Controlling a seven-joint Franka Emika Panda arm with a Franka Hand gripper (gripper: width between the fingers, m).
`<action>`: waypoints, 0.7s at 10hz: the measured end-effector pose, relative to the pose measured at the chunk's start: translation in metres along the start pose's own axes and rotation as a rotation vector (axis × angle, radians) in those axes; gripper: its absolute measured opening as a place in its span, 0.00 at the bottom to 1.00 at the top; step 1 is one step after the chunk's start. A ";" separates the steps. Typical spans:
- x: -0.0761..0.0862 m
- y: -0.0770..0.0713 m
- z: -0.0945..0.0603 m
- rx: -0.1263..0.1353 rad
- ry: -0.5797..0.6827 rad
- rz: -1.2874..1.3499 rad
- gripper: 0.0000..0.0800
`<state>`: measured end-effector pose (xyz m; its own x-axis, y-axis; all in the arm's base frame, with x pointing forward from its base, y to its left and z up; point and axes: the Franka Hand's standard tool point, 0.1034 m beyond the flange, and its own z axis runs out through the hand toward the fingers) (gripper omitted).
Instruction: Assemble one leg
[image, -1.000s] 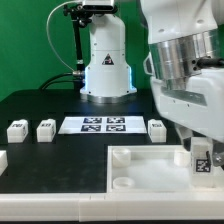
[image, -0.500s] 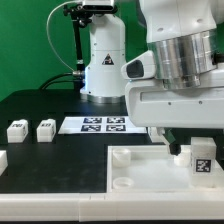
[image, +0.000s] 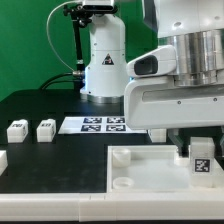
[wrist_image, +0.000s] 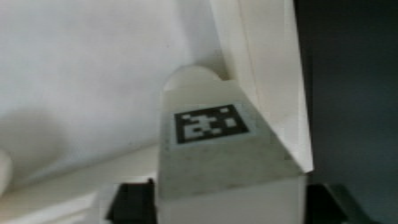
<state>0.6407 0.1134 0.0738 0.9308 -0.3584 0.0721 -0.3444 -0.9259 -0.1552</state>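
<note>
My gripper (image: 193, 146) is closing on a leg (image: 201, 160), a white block with a square marker tag. The leg stands upright in the far right part of the large flat white tray piece (image: 135, 158). In the wrist view the leg (wrist_image: 221, 140) fills the middle, between the two dark fingers (wrist_image: 135, 204) of the gripper (wrist_image: 228, 206), with the tray's rim (wrist_image: 258, 60) right behind it. Two more legs (image: 16, 128) (image: 45, 128) stand on the black table at the exterior view's left.
The marker board (image: 98, 124) lies behind the tray, partly covered by my hand. The robot base (image: 105, 60) stands at the back. A white part (image: 2, 159) shows at the left edge. A round socket (image: 122, 184) is in the tray's near left corner.
My hand has turned and now partly hides the leg that stood right of the marker board. The leg between my fingers stays at about the same spot in the tray.
</note>
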 end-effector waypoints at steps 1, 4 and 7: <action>0.001 0.002 0.000 -0.002 0.001 0.077 0.37; -0.002 0.003 0.000 -0.022 0.007 0.611 0.37; -0.004 -0.005 0.000 -0.012 -0.031 1.272 0.37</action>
<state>0.6386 0.1194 0.0741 -0.0538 -0.9882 -0.1436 -0.9938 0.0670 -0.0890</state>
